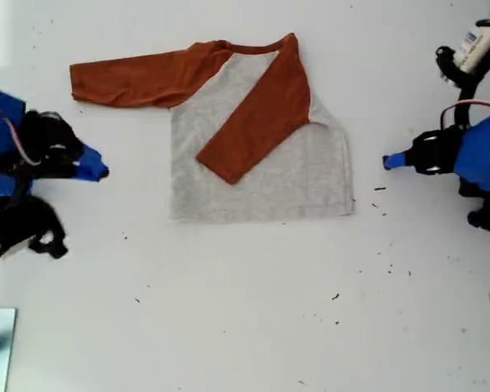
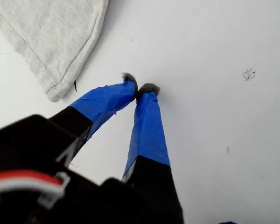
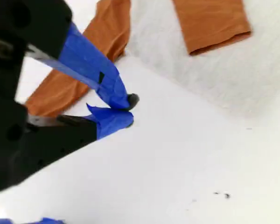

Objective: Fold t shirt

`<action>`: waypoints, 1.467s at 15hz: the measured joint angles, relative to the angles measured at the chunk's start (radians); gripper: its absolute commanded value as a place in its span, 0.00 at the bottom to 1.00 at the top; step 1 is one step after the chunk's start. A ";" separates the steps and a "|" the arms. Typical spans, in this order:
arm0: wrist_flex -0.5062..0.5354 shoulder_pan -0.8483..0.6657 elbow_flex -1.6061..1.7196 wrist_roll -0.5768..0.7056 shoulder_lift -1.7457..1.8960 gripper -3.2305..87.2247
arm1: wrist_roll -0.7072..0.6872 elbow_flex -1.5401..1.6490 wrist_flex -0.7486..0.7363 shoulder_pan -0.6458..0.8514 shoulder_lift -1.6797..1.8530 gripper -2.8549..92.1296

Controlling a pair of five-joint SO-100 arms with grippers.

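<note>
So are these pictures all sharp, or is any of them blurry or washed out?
Exterior view: bright, even light bleaches the table near white, yet the t shirt stays crisp with hardly any shadow. First wrist view: fairly sharp at my first gripper, though the arm body up close is blurred. Second wrist view: soft throughout, my second gripper smeared.

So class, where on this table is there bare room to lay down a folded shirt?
The table is bare below the t shirt hem in the exterior view. It is crowded beside my second gripper and my first gripper.
</note>
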 measured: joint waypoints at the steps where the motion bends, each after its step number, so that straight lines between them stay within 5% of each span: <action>1: 0.095 -0.091 -0.156 0.012 -0.115 0.03 | 0.000 0.000 0.000 0.000 0.002 0.07; 7: 0.137 -0.676 -0.106 0.054 -0.095 0.07 | -0.003 0.000 0.000 -0.015 0.011 0.07; 9: 0.137 -0.850 -0.091 0.192 -0.095 0.37 | -0.003 0.000 0.000 -0.015 0.012 0.07; 10: 0.137 -0.859 -0.091 0.216 -0.126 0.44 | -0.003 0.000 0.000 -0.015 0.014 0.07; 15: 0.129 -0.916 -0.118 0.351 -0.222 0.47 | -0.003 0.000 0.000 -0.015 0.014 0.07; 17: 0.069 -0.953 -0.044 0.397 -0.224 0.45 | -0.003 0.000 0.000 -0.015 0.014 0.07; 22: -0.316 -1.003 0.206 0.437 -0.391 0.35 | -0.003 0.000 0.000 -0.044 0.014 0.07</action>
